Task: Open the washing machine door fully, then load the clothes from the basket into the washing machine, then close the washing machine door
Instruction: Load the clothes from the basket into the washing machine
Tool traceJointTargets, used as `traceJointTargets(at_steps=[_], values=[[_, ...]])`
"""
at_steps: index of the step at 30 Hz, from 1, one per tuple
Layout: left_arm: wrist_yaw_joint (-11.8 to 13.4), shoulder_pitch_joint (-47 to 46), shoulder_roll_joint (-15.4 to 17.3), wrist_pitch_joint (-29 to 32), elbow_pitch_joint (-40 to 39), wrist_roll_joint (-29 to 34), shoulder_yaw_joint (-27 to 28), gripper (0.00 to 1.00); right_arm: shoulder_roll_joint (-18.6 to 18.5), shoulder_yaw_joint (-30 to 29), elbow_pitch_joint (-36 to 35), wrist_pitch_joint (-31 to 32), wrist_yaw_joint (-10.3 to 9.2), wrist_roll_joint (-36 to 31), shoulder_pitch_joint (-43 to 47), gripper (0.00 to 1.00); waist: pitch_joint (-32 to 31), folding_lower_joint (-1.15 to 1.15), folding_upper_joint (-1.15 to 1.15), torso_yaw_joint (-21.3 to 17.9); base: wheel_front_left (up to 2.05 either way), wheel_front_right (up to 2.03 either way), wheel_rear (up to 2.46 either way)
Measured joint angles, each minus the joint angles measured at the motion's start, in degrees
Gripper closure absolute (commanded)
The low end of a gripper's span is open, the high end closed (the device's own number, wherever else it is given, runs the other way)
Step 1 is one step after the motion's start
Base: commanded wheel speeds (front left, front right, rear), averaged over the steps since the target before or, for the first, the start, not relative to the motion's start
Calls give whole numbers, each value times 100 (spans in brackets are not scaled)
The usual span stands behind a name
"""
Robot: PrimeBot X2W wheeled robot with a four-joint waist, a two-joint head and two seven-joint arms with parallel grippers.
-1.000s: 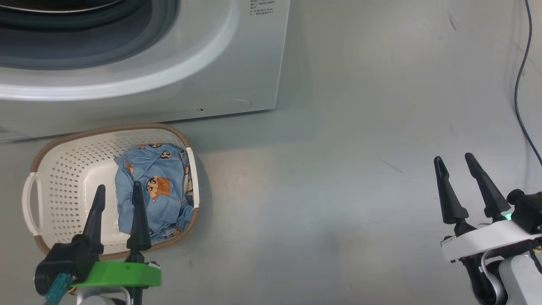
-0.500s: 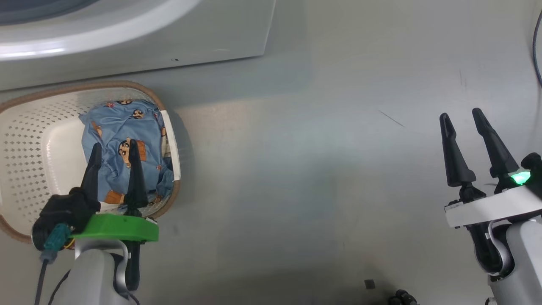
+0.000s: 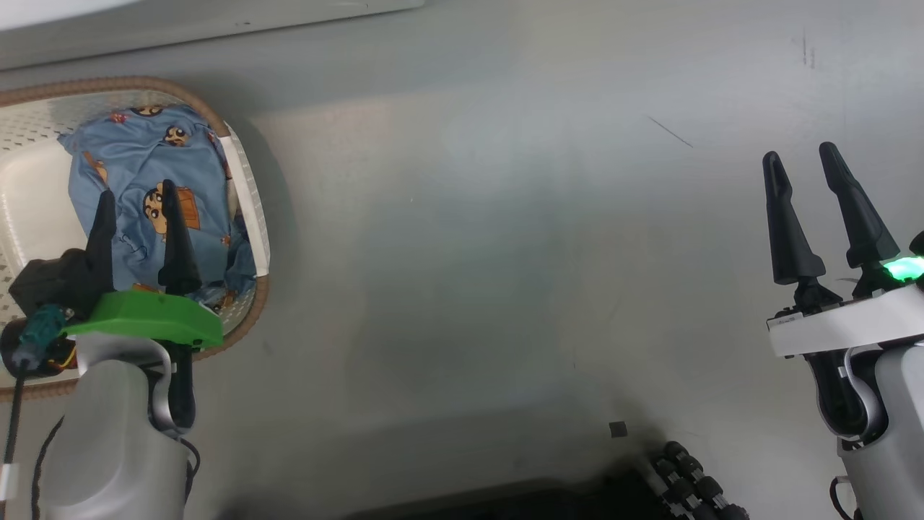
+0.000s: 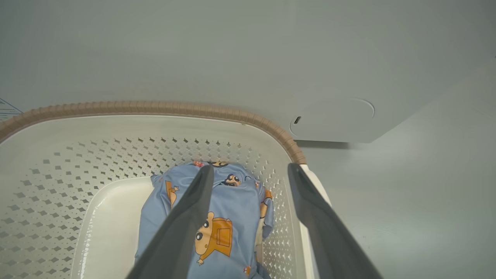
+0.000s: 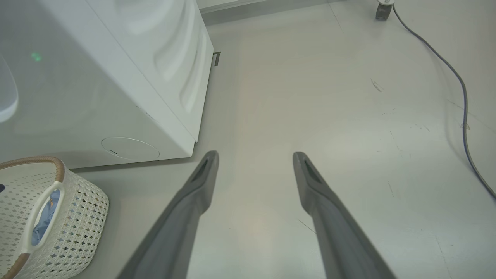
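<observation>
The cream perforated basket with a brown rim stands on the floor at the left, just in front of the white washing machine. Light blue clothes with cartoon prints lie in its right half. My left gripper hangs open above the clothes, touching nothing. In the left wrist view the left gripper straddles the clothes inside the basket. My right gripper is open over bare floor at the far right. The washing machine door is out of view.
The washing machine rises just behind the basket. A dark cable runs along the floor at the right, past a caster wheel. My dark base shows at the bottom edge.
The head camera has tilted down, so the washer has slid out at the top. My left gripper has moved from the basket's near side to over the clothes. Both grippers stay open.
</observation>
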Motion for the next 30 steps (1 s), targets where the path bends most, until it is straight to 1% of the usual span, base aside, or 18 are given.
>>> traceJointTargets(at_steps=[4,8,11,16,21,26,30], values=[[123,-226,90,142,300,-31,104,0,-1,18,-10,0,0,9,-115,0,207,0,0,-32,0,0,0],[174,-476,222,302,534,-14,160,0,0,44,-15,0,0,36,-171,0,364,0,0,-60,0,0,0],[174,-611,288,375,639,-11,159,0,0,59,-15,0,0,45,-205,0,424,0,0,-72,0,0,0],[169,-845,461,713,896,20,129,0,3,115,-15,0,0,49,-248,0,531,0,0,-111,0,0,0],[121,-1026,517,1066,1072,19,101,0,8,145,-15,0,0,74,-262,0,629,0,0,-151,0,0,0],[96,-1316,659,1394,1248,14,133,0,8,181,-15,0,0,110,-273,0,768,0,0,-186,0,0,0],[96,-1383,660,1645,1359,8,143,0,13,196,-14,0,0,165,-273,0,898,0,0,-210,0,0,0]])
